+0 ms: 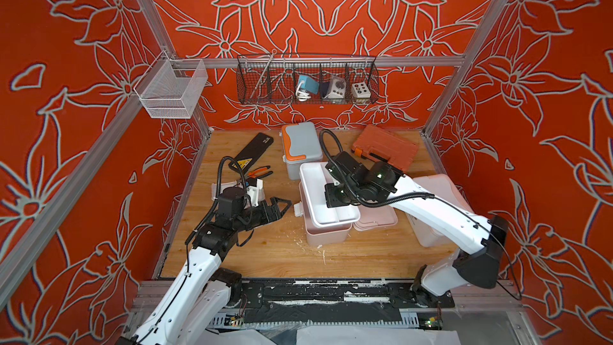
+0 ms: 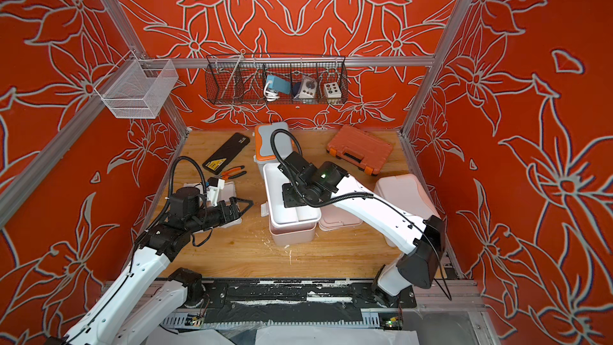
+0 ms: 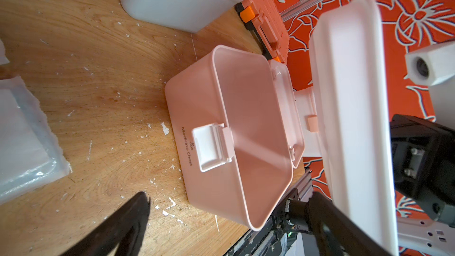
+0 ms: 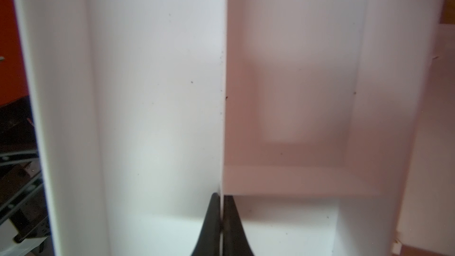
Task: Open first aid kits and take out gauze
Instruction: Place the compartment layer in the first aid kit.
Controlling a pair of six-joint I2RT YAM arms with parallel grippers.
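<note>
Currently, the right end effector is pressed together on the thin centre divider of a white tray. It holds the tray raised over the dusty pink first aid kit. The right wrist view shows a black finger on either side of the divider, with 1 tray compartment to each side.

- The pink kit stands open near the middle of the surface. Its lid lies back flat on the side toward the right arm.
- In the left wrist view there is a gap between the kit's rim and the tray. The white latch hangs on the kit's front wall, next to the print "Medicine Chest".
- The left end effector has its fingers spread wide and holds nothing. It hovers well above the surface, just beside the pink kit's latch side.
- The gauze lies on the surface by the left wrist, partly under that arm. It consists of white pads in clear wrappers.
- The blue-grey kit with orange trim is shut and stands just behind the pink kit.
- The white kit stands on the right side, partly hidden by the right arm.
- At the back lie a black case, pliers and an orange tool case.
</note>
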